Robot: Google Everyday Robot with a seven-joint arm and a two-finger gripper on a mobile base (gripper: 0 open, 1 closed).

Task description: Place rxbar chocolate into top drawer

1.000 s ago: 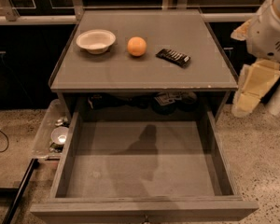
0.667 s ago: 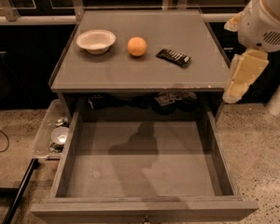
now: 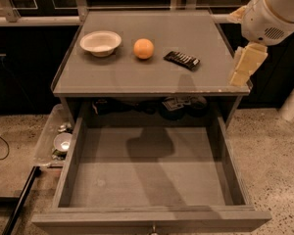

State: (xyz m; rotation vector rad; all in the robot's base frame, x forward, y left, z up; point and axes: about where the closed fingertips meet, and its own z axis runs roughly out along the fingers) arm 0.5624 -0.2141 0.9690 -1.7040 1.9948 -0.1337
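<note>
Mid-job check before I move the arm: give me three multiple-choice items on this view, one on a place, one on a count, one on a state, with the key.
1. Where is the rxbar chocolate?
A) in the top drawer
B) on the floor
C) on the cabinet top, right of the orange

2. How many loose things lie on the cabinet top?
A) three
B) one
C) five

3. The top drawer is:
A) shut
B) pulled open
C) taken out

Key:
1 C: the black bar lies right of the orange; the gripper hangs at the top's right edge, apart from it.
2 A: bowl, orange and bar.
3 B: its grey bottom shows in front of the cabinet.
</note>
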